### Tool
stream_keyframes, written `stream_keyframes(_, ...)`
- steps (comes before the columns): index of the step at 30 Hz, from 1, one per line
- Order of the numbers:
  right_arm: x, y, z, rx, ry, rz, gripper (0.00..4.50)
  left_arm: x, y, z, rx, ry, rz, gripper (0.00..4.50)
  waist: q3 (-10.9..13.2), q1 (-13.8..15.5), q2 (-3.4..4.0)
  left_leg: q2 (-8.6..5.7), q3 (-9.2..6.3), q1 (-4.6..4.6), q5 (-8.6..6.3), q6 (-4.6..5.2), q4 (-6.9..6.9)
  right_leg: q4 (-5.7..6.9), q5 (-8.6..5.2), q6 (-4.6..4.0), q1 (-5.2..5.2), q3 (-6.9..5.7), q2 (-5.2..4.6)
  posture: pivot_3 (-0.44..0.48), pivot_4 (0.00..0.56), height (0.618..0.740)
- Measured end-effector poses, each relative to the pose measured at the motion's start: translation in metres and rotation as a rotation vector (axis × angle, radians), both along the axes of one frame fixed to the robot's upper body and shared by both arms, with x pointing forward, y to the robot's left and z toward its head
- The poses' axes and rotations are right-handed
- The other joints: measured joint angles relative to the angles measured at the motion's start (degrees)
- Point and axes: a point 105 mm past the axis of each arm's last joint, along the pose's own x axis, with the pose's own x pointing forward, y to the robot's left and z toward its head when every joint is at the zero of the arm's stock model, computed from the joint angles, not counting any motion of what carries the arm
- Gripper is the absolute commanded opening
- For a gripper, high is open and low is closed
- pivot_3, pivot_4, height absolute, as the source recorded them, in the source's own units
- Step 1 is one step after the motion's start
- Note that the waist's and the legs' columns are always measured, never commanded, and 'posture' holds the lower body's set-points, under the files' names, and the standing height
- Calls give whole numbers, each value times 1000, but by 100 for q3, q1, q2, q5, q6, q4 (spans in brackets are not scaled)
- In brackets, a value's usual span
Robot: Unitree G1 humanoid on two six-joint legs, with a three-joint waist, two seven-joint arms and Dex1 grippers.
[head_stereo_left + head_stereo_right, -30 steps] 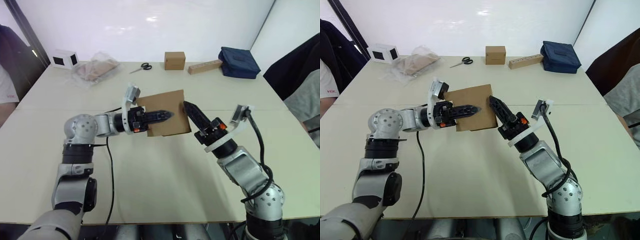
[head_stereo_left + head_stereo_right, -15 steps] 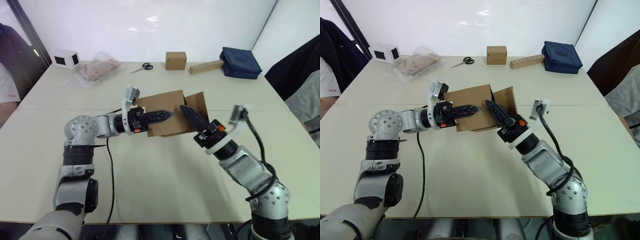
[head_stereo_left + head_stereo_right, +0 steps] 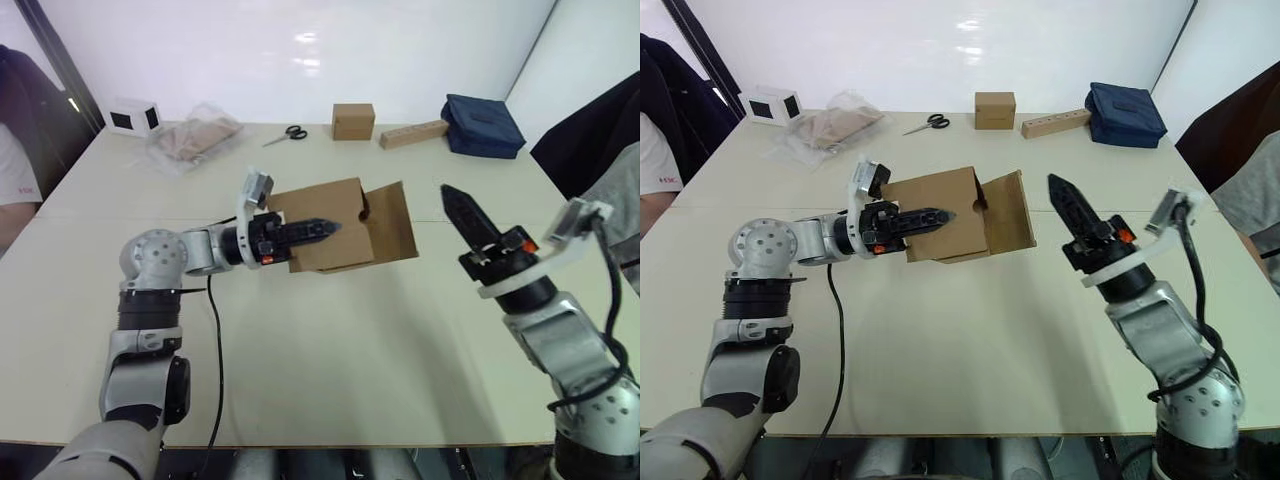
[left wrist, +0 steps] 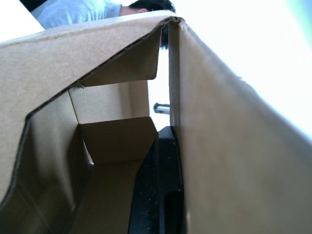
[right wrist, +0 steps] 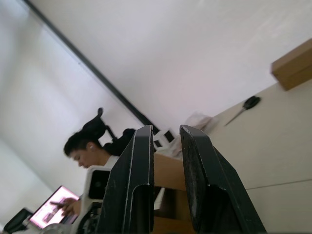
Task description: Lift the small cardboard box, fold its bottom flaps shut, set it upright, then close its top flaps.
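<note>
The small cardboard box [image 3: 940, 212] is held off the table [image 3: 940, 330] by the left gripper [image 3: 940, 215], one flap [image 3: 1008, 212] swung open. The right gripper [image 3: 1065, 197] is raised well apart, holding nothing.

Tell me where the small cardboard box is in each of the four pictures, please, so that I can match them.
Left eye view: the small cardboard box is at the centre, held by the left gripper.
Right eye view: centre, slightly left.
Left wrist view: its inside walls surround one of that gripper's fingers.
Right wrist view: a brown strip between the right gripper's fingers.
Shared landmark: the scissors, also.
</note>
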Motion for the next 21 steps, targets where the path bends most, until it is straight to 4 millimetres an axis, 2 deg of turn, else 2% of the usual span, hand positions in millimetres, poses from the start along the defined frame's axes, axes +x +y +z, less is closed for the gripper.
stream_keyframes(4, 6, -7, -23, 15, 64, -6, 869, -2, 0, 1, -9, 5, -14, 0, 0, -22, 0, 3, 0, 3, 0, 0, 0, 3, 0, -1, -1, 1, 6, 0, 150, 740)
stream_keyframes(7, 16, 0, -49, 66, 137, 20, 869, -4, 0, 3, -22, 9, -29, 0, 3, -24, 6, 9, -1, 5, 0, 0, 0, 6, 0, -1, -2, 1, 12, 0, 150, 740)
stream_keyframes(9, 20, 6, -57, 101, 159, 33, 869, -4, 0, 5, -32, 6, -31, 0, 4, -24, 7, 9, -1, 5, 0, 0, 0, 7, 0, -1, -3, 1, 12, 0, 150, 740)
stream_keyframes(13, 23, 25, -45, 165, 114, 91, 869, -5, 0, 6, -38, 4, -34, 0, 4, -19, 8, 8, 0, 2, 0, 0, 0, 5, 2, 4, -4, 0, 8, 0, 150, 740)
stream_keyframes(21, 10, 54, -19, 273, 59, 201, 869, -4, -1, 6, -38, 1, -26, 0, 4, -11, 9, 3, 0, -2, 0, -1, 0, 3, 6, 9, -5, 0, -1, 0, 150, 740)
